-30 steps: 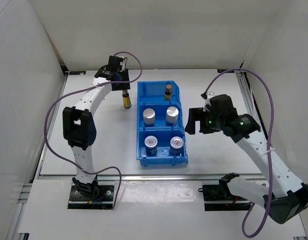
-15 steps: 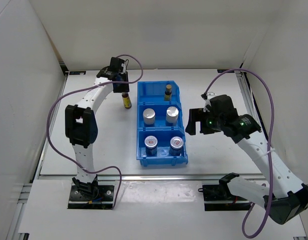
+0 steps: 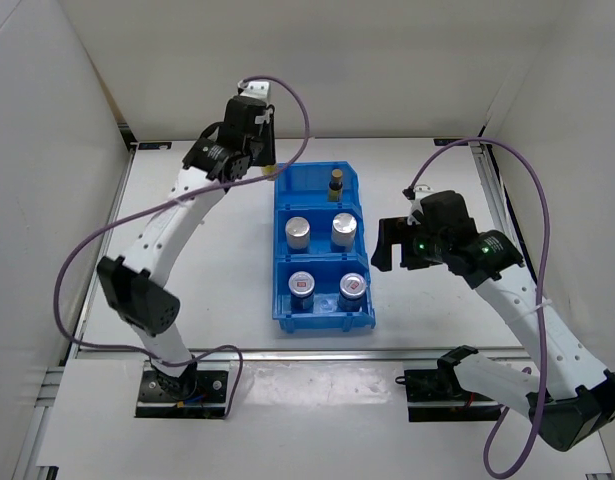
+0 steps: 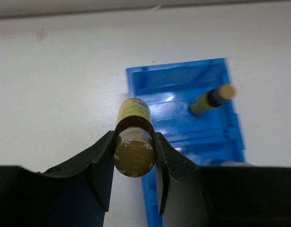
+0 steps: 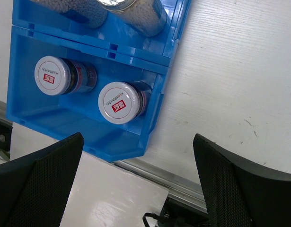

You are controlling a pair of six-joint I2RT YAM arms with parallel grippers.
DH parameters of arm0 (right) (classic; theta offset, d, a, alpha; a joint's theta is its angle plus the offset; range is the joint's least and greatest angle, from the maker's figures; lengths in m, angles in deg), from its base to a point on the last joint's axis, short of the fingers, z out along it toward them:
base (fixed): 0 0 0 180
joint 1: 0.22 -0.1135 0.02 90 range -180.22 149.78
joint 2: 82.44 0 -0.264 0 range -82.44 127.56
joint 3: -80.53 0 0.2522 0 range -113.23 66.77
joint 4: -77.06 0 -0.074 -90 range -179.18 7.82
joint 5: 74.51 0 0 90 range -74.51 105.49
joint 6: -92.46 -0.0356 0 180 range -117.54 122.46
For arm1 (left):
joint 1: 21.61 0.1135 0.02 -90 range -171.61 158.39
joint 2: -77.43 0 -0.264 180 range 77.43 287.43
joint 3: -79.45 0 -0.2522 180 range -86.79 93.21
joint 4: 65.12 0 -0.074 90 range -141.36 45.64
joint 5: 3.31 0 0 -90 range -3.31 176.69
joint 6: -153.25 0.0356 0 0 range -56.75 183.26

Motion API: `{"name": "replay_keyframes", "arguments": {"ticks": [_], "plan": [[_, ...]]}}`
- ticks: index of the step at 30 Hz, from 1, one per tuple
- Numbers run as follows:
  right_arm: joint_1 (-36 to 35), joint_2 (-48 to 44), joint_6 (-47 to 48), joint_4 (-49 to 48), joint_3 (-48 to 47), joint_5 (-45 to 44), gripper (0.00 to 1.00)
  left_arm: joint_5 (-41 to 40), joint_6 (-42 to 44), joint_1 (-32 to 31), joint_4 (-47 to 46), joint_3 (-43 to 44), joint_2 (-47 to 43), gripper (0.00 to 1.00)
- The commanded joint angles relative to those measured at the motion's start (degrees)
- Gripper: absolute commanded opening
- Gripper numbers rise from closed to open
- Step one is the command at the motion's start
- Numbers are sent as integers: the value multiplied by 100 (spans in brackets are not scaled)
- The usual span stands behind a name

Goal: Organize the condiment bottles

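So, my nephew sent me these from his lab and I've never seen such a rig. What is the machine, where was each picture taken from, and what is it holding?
These are two robot arms bolted at the near edge of a white table, each ending in a two-finger gripper. The wide picture comes from a fixed camera above and behind them. The other two come from small cameras on the wrists, so each shows its own black fingers. On the table sits a blue bin with three compartments: one amber bottle in the far one, two white cylinders in the middle, two silver-lidded jars in the near one. The left gripper is shut on a second amber bottle, near the bin's far end. The right gripper is open and empty, beside the bin.
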Motion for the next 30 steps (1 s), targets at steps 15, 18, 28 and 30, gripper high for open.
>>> {"name": "replay_keyframes", "arguments": {"ticks": [15,18,28,30], "plan": [[-14,-383,-138,40,204,136,100,36,-252,-602,-876,20,589,11],[-14,-436,-191,93,257,136,100,89,-366,-602,-876,153,1020,11],[-14,-541,-296,93,485,259,100,194,-490,-602,-876,153,1530,25],[-14,-541,-296,93,485,259,100,194,-490,-602,-876,153,1583,32]]}}
